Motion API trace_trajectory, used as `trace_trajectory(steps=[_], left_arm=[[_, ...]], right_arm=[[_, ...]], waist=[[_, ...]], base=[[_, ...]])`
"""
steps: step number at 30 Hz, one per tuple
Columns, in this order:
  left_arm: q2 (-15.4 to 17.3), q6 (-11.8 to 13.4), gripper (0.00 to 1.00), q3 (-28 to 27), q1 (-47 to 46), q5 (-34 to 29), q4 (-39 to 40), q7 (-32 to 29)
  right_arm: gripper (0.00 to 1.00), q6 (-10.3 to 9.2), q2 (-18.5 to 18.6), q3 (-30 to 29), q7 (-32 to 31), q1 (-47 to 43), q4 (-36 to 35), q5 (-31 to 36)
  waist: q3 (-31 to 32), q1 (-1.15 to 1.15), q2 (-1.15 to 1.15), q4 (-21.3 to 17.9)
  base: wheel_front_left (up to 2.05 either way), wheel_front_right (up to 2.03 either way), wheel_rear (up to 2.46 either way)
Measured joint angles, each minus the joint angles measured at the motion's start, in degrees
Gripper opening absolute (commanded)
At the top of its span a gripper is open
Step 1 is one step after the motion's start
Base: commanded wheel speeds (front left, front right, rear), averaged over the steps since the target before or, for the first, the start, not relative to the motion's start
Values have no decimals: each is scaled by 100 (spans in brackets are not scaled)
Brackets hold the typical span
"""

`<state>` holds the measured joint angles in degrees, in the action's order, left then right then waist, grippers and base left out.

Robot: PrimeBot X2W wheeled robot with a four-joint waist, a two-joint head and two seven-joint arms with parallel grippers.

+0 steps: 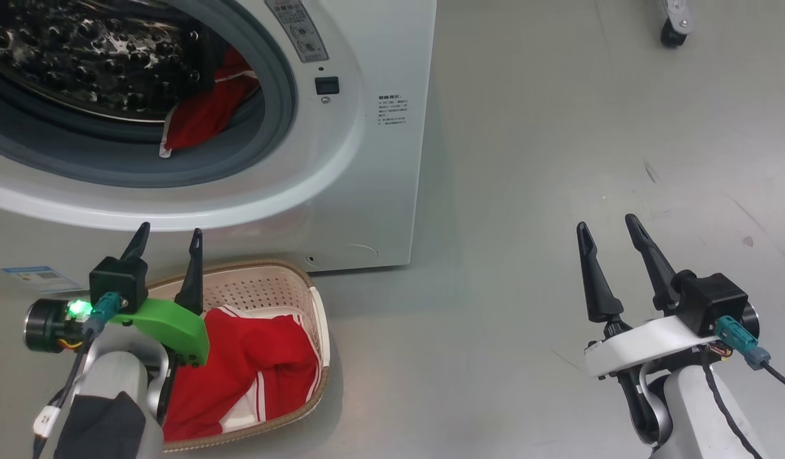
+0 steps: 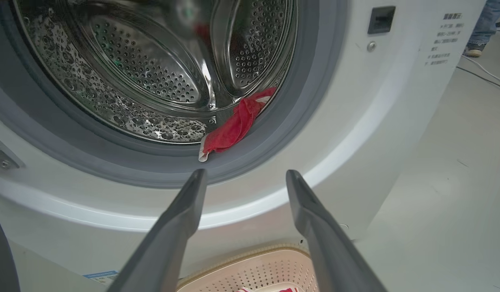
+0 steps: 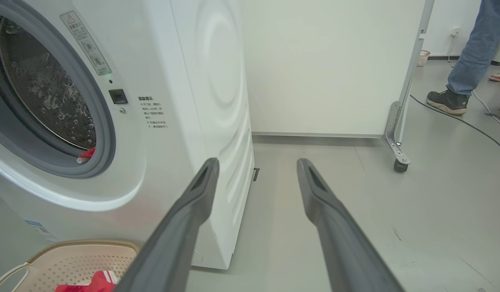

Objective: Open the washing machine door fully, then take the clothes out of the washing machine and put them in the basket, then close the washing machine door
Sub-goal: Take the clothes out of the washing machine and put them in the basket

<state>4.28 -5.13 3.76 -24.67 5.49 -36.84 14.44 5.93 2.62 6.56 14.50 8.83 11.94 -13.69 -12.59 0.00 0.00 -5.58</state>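
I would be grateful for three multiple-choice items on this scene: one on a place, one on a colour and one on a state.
1. The clothes left in the washing machine lie:
A. deep at its back
B. at the opening's lower edge, over the grey ring
C. on its top

2. The bracket on the left gripper is:
A. green
B. white
C. blue

3. The right gripper is:
A. shut, empty
B. shut on clothes
C. open, holding nothing

Answers:
1 B, red fabric drapes over the grey ring.
2 A, it is bright green in the head view.
3 C, its fingers stand apart with nothing between them.
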Motion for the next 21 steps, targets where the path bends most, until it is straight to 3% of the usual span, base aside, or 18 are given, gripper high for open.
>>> trace_trajectory(steps=[21], left_arm=[[-121, 49, 100, -15, 1196, 7, 1423, 0]], right_arm=[[100, 23, -2, 11, 0, -493, -47, 15]], waist=[[682, 0, 0, 84]], base=[[0, 0, 0]])
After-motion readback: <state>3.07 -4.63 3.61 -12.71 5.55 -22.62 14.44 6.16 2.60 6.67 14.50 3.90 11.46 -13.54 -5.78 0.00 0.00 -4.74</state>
